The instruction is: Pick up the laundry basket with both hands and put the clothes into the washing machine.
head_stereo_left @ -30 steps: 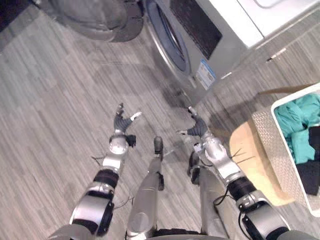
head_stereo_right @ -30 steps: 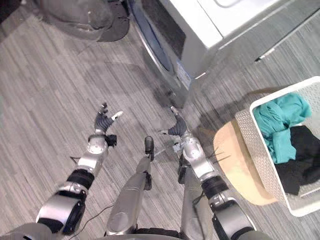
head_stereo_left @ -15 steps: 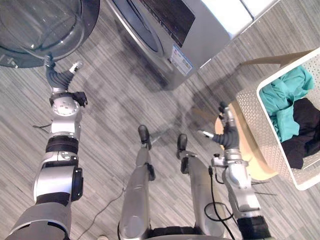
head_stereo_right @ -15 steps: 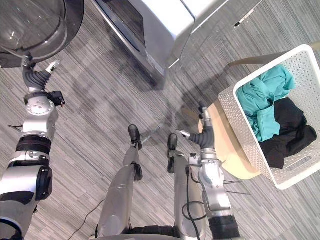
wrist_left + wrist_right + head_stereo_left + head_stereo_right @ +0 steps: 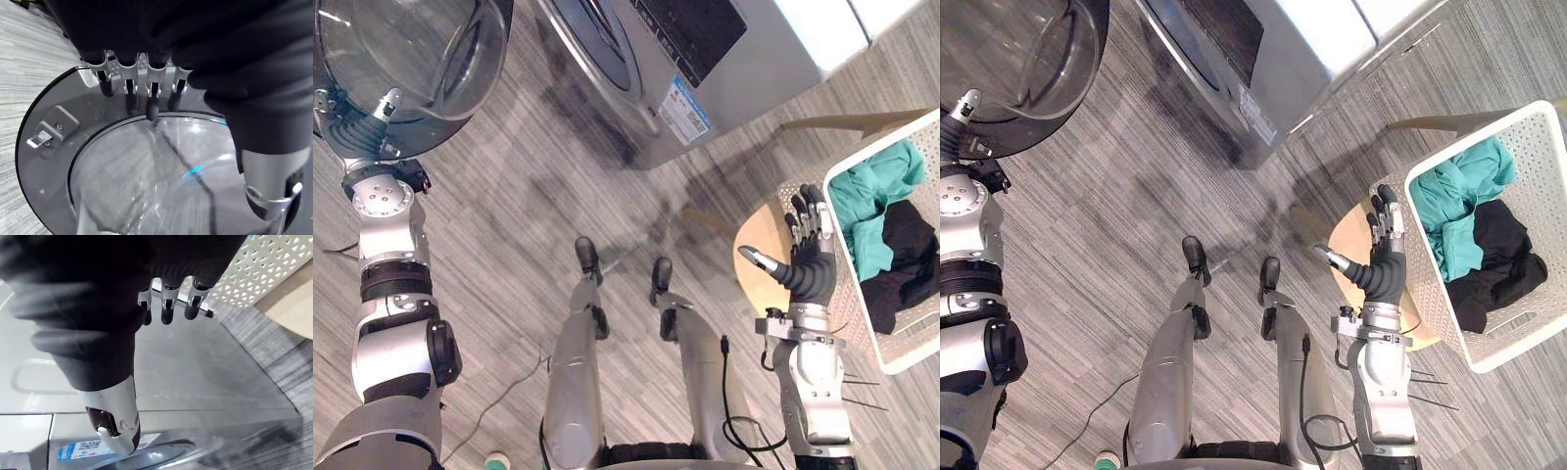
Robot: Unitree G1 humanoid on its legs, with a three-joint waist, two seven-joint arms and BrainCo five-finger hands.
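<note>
Floor: grey streaky planks, nothing fancy.
Right robot hand: right robot hand is up with the palm showing, fingers straight and the thumb stuck out to the side, so it's released and holding nothing. It sits just beside the near wall of the basket. Can't tell if the fingertips actually touch it.
Surface: a round wooden surface carries the basket, and its bare edge pokes out on the robot's side.
Laundry basket: white laundry basket with perforated walls, standing upright on that surface, off to the robot's right.
Clothes: still inside the basket, a teal piece bunched toward the machine end and a black piece next to it.
Left robot hand: left robot hand is way out to the left at the door, fingers relaxed over its rim and gripping nothing.
Door: round glass door with a dark frame, swung wide open.
Washing machine: grey front-loader at the far end, well apart from the basket.
</note>
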